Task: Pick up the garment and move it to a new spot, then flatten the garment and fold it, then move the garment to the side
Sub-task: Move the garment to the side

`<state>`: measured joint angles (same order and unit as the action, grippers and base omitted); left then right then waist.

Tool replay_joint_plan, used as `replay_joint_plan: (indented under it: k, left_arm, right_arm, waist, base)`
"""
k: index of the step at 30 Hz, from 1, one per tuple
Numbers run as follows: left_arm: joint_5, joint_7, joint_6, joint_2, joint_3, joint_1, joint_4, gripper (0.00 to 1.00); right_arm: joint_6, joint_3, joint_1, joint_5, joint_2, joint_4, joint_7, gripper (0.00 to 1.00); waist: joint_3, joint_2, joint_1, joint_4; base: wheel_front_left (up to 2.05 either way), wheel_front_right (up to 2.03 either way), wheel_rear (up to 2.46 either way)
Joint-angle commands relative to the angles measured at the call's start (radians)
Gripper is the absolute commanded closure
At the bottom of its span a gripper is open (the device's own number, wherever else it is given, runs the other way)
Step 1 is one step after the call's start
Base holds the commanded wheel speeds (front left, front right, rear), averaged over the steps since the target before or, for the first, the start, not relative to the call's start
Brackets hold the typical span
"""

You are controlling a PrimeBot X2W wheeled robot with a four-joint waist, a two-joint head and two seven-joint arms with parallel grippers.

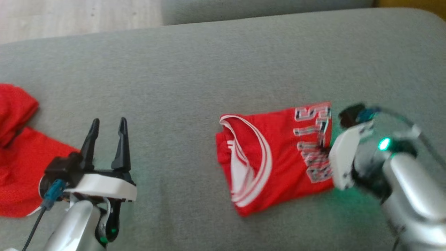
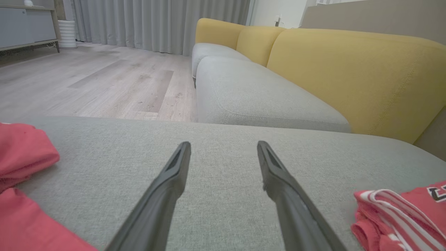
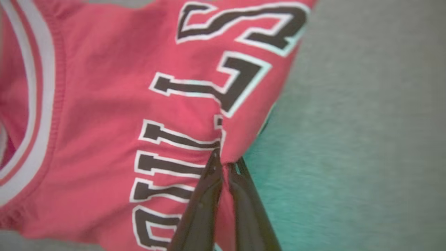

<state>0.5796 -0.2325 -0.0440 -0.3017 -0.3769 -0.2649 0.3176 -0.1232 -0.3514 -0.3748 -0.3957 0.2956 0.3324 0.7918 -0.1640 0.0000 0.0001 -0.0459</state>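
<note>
Right pincer sits nearest the lens, its two dark fingers pinched narrow on the lettered edge of the red jersey. Cloth puckers up between the tips. We read that grip as made for dragging or lifting. The jersey looks folded into a compact rectangle, so we judge the step in hand is the move to the side. It lies on the grey cushion, right of centre in the head view, with the striped neckline trim toward the left and the lettering toward the right arm's wrist. Left pincer hangs wide and holds nothing, low over bare cushion and well apart from the jersey, probably parked out of the way. Another red cloth lies at the far left, near that arm's wrist and well apart from the jersey.
</note>
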Motion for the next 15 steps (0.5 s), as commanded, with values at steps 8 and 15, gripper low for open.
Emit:
replay_joint_plan:
  k: [8, 15]
  left_arm:
    - [-0.017, -0.018, -0.003, -0.034, 0.052, -0.090, -0.054, 0.00]
    - [-0.033, -0.009, -0.008, -0.041, 0.042, -0.132, -0.080, 0.00]
  right_arm:
    - [-0.008, -0.041, -0.254, -0.030, 0.234, -0.005, -0.082, 1.00]
    - [-0.008, -0.003, -0.352, -0.018, 0.360, 0.106, -0.147, 1.00]
  waist:
    - [-0.065, 0.0000, -0.0001, -0.115]
    - [-0.121, 0.0000, -0.0001, -0.166]
  base:
    - [0.00, 0.00, 0.00]
    - [0.00, 0.00, 0.00]
